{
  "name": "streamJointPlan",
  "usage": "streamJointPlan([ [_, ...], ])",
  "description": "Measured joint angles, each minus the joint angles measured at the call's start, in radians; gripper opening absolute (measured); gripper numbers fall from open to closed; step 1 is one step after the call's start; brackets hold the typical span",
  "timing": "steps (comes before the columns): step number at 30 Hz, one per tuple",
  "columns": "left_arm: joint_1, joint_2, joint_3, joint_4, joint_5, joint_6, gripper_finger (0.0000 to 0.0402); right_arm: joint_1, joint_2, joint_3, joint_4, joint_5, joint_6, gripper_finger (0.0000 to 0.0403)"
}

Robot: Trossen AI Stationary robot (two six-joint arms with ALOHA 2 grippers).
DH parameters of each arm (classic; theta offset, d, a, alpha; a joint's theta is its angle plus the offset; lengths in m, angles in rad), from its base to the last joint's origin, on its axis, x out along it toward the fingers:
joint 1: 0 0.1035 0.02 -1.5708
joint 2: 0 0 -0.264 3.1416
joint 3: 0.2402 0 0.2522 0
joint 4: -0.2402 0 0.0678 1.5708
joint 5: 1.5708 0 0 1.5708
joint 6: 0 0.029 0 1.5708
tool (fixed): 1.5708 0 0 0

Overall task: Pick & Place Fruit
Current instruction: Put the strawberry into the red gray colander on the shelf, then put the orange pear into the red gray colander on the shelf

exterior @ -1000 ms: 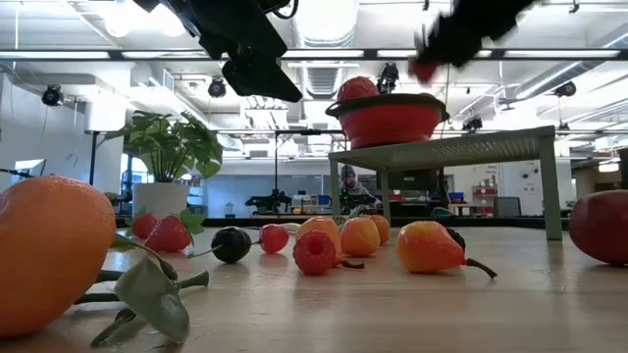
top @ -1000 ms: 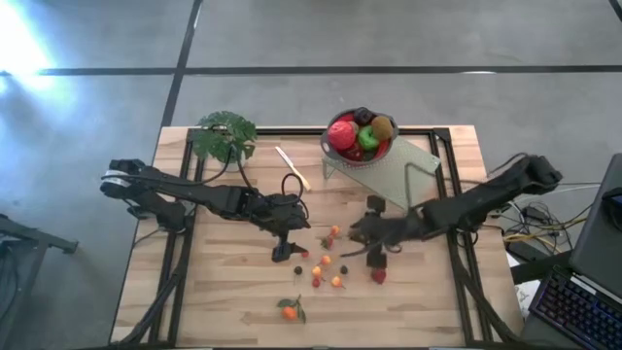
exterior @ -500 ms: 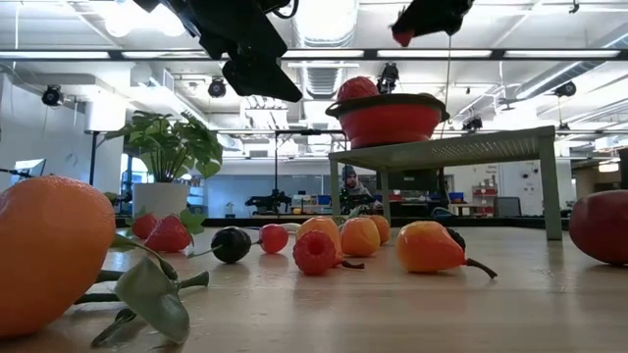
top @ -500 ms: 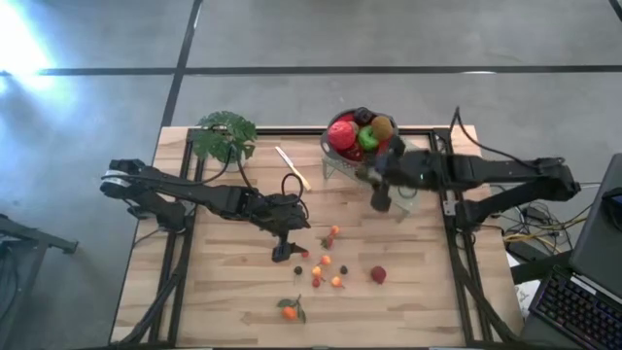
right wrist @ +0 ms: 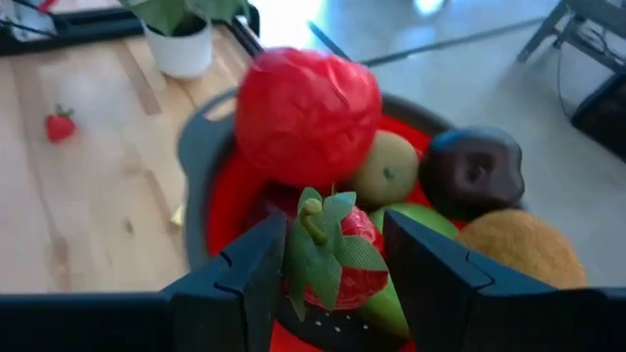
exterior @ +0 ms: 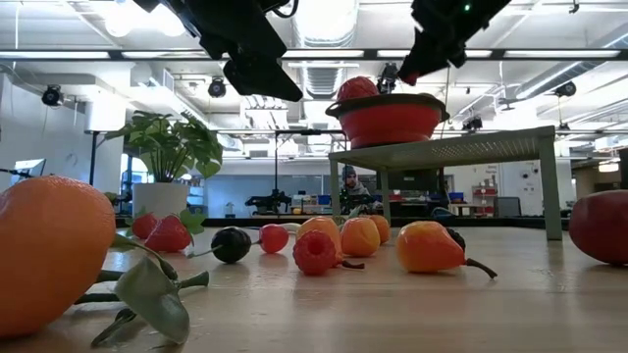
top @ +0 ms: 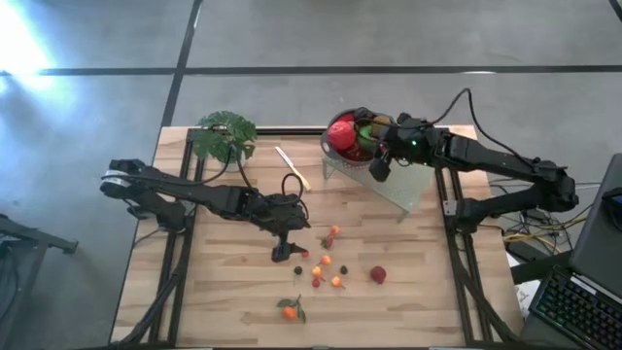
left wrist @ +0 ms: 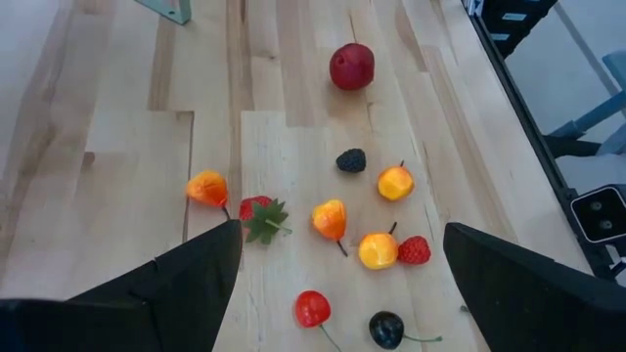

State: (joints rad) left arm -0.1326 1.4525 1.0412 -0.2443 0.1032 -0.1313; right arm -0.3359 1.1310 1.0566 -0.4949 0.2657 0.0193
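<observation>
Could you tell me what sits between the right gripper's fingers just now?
A leafy strawberry sits between the right gripper's fingers, over the red bowl of fruit; the right wrist view shows it.

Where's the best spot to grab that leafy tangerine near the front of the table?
Probably the tangerine's round body, from straight above, jaws across its middle. Its leaves lie flat on one side, so close the fingers clear of them. No other fruit crowds it.

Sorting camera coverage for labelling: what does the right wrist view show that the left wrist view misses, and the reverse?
Only the right wrist view shows the bowl with the big red apple, kiwi and dark plum, the right claw over it, a strawberry between its fingers. Only the left wrist view shows the scattered small fruit and a red fruit beyond the open left claw. Both show the wooden table.
</observation>
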Motion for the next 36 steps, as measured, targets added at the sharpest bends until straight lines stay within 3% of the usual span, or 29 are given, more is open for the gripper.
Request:
streamJointPlan([
  [10, 0.0, 0.0, 0.0, -0.001, 0.0, -0.001, 0.036, -0.037, 0.077, -0.006, 0.014, -0.006, -0.02, 0.0147],
  [26, 0.0, 0.0, 0.0, -0.003, 0.0, -0.001, 0.036, -0.032, 0.097, -0.003, 0.012, -0.006, -0.046, 0.0283],
  [36, 0.0, 0.0, 0.0, -0.003, 0.0, 0.0, 0.036, 0.086, 0.088, 0.037, -0.011, -0.006, -0.048, 0.0315],
])
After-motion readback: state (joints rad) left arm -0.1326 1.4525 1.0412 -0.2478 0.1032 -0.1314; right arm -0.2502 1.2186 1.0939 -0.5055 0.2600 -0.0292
